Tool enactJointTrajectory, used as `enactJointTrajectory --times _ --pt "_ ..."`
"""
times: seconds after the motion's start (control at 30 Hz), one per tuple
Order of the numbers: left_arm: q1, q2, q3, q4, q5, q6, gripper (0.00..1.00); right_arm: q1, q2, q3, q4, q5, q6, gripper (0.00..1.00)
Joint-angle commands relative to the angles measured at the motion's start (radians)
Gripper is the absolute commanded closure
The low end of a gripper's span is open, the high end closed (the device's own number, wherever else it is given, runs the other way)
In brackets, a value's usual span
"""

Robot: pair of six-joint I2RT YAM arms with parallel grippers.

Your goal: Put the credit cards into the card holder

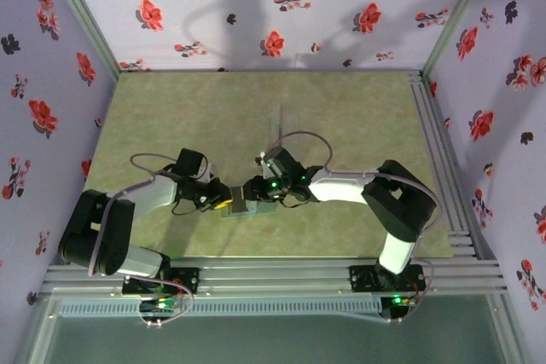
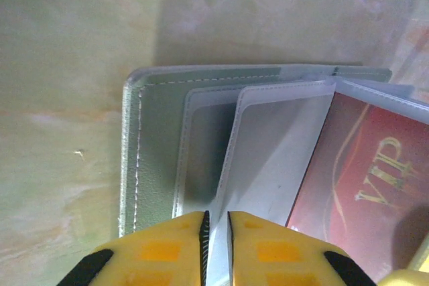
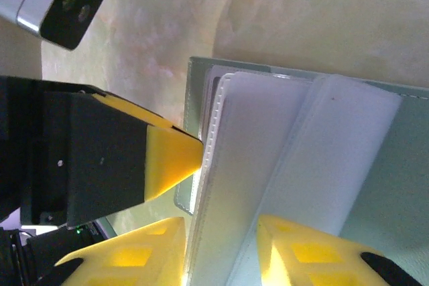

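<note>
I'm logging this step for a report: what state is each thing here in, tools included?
card holder: open, its inner pages fanned out.
clear sleeve: looks empty, its edge between the left tool's jaws.
red card: already inside another page of the holder.
left tool: nearly shut, pinching the clear sleeve.
right tool: jaws apart with the holder's pages between them; whether it grips is unclear.

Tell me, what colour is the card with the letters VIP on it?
The VIP card is dark red with gold lettering; the left wrist view shows it best.
</note>
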Motion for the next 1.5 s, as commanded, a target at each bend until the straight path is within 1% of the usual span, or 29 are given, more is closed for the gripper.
enactJointTrajectory --times 0.0,0.2,0.27,0.4,0.43,0.57,0.7,0.77,1.0,1.1,1.33,1.43,1.47 --pt "0.012 -0.019 -0.021 0.026 0.04 -0.014 0.8 0.007 0.022 0.011 0.043 -0.009 0.02 0.64" --pt "0.046 -0.051 -0.051 0.086 0.081 -0.05 0.73 0.009 0.021 -0.02 0.083 0.003 0.037 0.56" --pt "0.059 -0.062 -0.053 0.101 0.097 -0.061 0.71 0.009 0.024 -0.028 0.093 0.007 0.039 0.55" --pt "0.065 -0.107 -0.073 0.171 0.12 -0.102 0.59 0.008 0.03 -0.044 0.127 0.006 0.054 0.54" --pt "0.065 -0.11 -0.077 0.197 0.132 -0.106 0.57 0.009 0.031 -0.047 0.132 0.009 0.053 0.54" --pt "0.066 -0.093 -0.073 0.228 0.175 -0.122 0.57 0.009 0.033 -0.055 0.131 0.022 0.055 0.55" --pt "0.066 -0.089 -0.082 0.252 0.18 -0.128 0.57 0.009 0.031 -0.068 0.138 0.022 0.051 0.53" --pt "0.067 -0.074 -0.078 0.263 0.197 -0.133 0.57 0.009 0.031 -0.072 0.143 0.023 0.053 0.51" --pt "0.066 -0.017 -0.07 0.31 0.204 -0.14 0.56 0.009 0.034 -0.088 0.159 0.026 0.055 0.46" --pt "0.065 -0.004 -0.069 0.333 0.207 -0.145 0.56 0.009 0.033 -0.094 0.17 0.021 0.054 0.42" --pt "0.065 0.006 -0.057 0.329 0.204 -0.14 0.58 0.008 0.025 -0.109 0.207 0.002 0.051 0.35" --pt "0.066 0.021 -0.046 0.318 0.207 -0.137 0.58 0.009 0.022 -0.107 0.197 0.006 0.043 0.33" --pt "0.064 0.023 -0.046 0.319 0.208 -0.141 0.58 0.008 0.021 -0.107 0.201 0.002 0.045 0.3"
